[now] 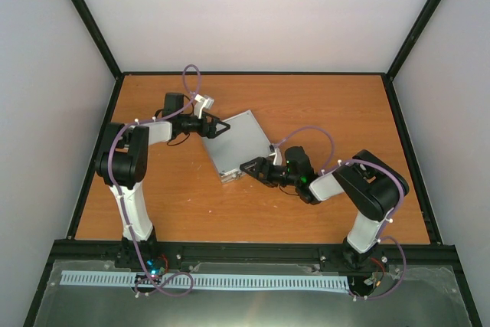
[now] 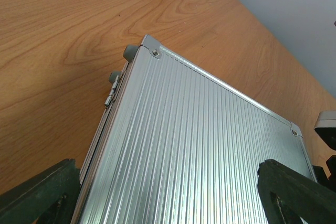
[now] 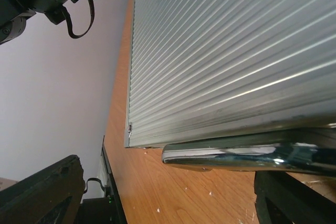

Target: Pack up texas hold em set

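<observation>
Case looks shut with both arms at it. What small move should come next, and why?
Probably ease the right gripper forward so its open fingers straddle the metal handle. The case lies closed and flat, and that handle sits just ahead of those fingers, ungripped.

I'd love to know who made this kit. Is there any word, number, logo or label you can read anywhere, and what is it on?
None can be read.
The silver case shows only plain ribbed metal in all three views.
Its shiny handle carries no marking.
The wooden table has no lettering or sticker in view.
</observation>
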`<state>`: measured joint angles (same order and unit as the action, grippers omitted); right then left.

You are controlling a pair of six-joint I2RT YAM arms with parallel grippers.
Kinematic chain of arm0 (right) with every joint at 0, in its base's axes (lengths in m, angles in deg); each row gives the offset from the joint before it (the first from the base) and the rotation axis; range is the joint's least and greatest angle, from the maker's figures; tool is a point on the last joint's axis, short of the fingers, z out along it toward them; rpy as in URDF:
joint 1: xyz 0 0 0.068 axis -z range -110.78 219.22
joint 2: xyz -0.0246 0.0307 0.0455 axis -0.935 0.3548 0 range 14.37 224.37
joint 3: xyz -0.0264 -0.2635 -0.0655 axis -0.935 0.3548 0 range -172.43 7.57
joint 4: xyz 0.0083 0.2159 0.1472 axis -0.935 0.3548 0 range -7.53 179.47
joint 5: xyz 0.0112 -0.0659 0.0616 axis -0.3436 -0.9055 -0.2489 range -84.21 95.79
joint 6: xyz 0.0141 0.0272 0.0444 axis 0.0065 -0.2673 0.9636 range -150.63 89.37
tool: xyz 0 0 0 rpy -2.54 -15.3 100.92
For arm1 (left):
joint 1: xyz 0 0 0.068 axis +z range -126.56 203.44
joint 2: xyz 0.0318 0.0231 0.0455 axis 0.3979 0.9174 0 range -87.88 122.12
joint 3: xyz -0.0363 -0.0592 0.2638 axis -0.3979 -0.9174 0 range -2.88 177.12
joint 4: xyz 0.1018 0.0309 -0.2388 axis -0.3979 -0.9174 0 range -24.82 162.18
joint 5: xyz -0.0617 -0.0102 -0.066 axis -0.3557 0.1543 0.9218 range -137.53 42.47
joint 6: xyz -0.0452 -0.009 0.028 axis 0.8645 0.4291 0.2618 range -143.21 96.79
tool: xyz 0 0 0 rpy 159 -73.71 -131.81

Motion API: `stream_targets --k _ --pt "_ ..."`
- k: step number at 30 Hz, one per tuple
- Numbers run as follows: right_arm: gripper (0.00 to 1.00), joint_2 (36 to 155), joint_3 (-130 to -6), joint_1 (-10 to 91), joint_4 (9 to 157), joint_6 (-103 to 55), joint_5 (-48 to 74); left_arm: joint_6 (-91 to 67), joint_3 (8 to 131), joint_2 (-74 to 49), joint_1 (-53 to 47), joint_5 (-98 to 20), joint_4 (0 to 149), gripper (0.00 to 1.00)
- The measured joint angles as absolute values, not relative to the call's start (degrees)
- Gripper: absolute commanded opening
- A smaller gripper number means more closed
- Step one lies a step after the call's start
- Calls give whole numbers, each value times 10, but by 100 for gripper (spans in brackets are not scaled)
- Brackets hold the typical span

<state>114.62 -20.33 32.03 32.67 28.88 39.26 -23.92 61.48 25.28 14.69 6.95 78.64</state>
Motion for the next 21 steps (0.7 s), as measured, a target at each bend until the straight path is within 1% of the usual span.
stream_targets --k 21 --pt "85 1158 -202 320 300 322 398 -239 616 254 146 70 786 93"
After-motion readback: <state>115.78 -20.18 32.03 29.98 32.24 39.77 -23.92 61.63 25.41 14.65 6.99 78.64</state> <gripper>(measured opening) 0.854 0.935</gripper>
